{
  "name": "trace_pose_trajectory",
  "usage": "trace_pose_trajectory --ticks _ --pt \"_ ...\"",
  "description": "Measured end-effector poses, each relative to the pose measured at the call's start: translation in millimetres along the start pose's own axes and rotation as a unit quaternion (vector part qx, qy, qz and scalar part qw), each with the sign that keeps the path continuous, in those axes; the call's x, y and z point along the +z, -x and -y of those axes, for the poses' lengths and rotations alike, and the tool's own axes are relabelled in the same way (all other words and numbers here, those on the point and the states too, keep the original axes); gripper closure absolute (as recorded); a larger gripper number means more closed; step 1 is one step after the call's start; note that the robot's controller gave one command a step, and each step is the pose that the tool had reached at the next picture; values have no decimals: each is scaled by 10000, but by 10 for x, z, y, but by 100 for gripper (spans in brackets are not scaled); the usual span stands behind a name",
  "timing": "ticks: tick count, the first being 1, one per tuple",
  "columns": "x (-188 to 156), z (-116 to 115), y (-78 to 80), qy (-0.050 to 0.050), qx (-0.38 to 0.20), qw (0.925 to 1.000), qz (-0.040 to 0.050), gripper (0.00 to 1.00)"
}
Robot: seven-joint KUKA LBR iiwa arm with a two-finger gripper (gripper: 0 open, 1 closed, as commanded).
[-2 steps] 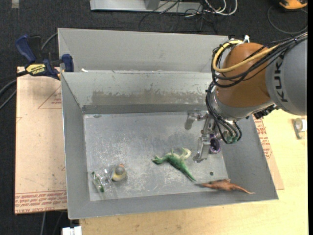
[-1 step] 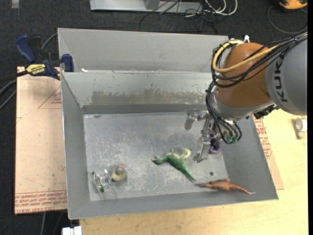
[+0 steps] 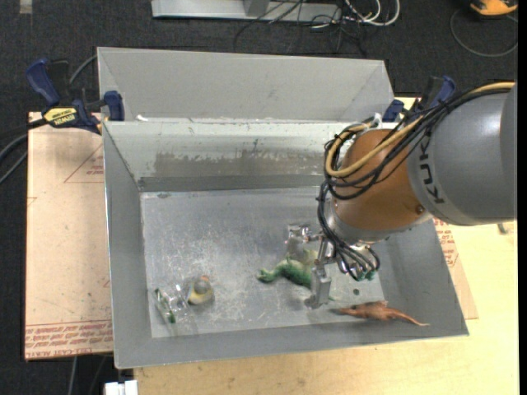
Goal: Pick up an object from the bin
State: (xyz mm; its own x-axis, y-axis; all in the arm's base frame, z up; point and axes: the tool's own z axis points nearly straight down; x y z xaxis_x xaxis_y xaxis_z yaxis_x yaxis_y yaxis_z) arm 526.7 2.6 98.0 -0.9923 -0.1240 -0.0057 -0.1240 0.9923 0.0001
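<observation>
Cabled and orange-capped, my wrist (image 3: 370,189) hangs over my gripper (image 3: 309,264), its two fingers spread apart and clamping nothing, straddling the tail end of a green toy dinosaur (image 3: 278,275) on the bin (image 3: 214,237) floor. Right of that dinosaur, nearer the front wall, lies an orange-brown dinosaur (image 3: 380,311). Well to its left sits a small clear-and-yellow trinket (image 3: 191,293).
</observation>
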Motion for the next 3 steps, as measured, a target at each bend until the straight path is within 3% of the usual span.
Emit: trace_pose_trajectory --ticks 1,2,3 --pt "182 -140 -84 2 -470 9989 -2 100" --pt "183 -140 -83 2 -471 9989 1 100" --pt "-1151 -268 -214 6 -583 9983 8 100"
